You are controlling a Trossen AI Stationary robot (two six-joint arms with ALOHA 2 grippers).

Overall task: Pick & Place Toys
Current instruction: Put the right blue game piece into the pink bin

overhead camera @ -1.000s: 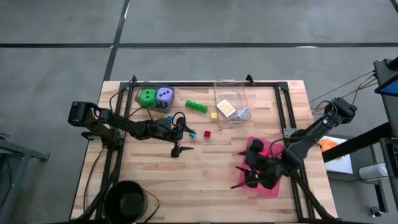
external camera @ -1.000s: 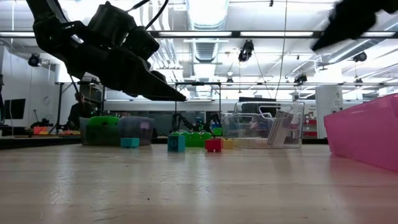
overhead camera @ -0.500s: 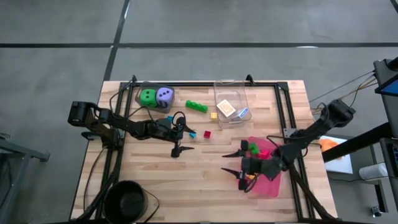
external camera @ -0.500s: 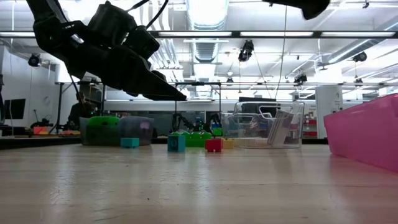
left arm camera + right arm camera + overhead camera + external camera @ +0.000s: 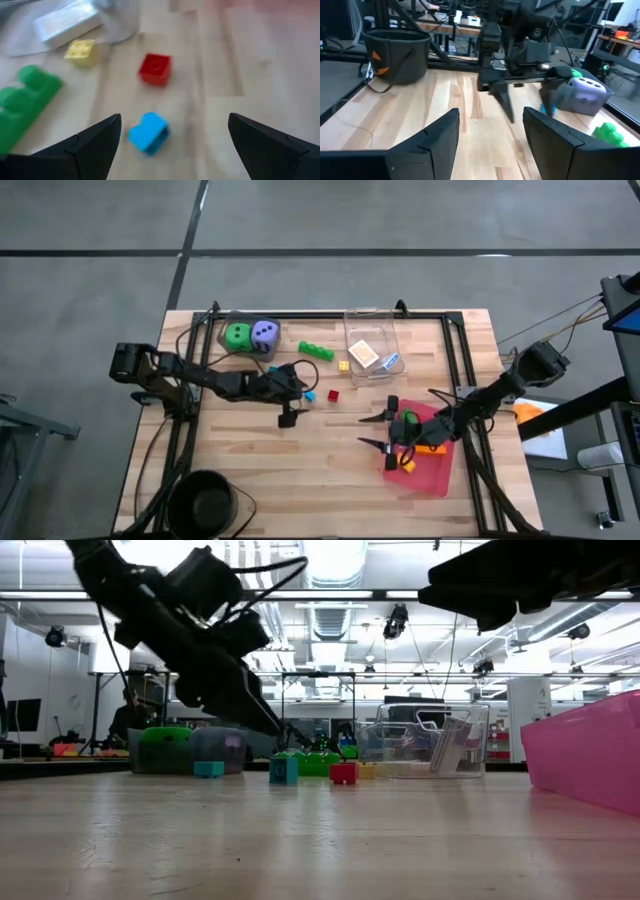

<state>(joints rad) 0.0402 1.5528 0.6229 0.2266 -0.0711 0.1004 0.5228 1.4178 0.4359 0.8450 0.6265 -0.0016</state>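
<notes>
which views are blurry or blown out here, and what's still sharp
Left wrist view: motion-blurred, the blue brick and red brick smeared. Low view: ceiling lights glare white, the left gripper a dark silhouette. Right wrist view: the purple die soft. High view: evenly lit, sharpest.

Dice (image 5: 251,335) far left, bricks (image 5: 316,350) between, clear box (image 5: 371,345) right, packets (image 5: 364,354) seemingly inside
</notes>
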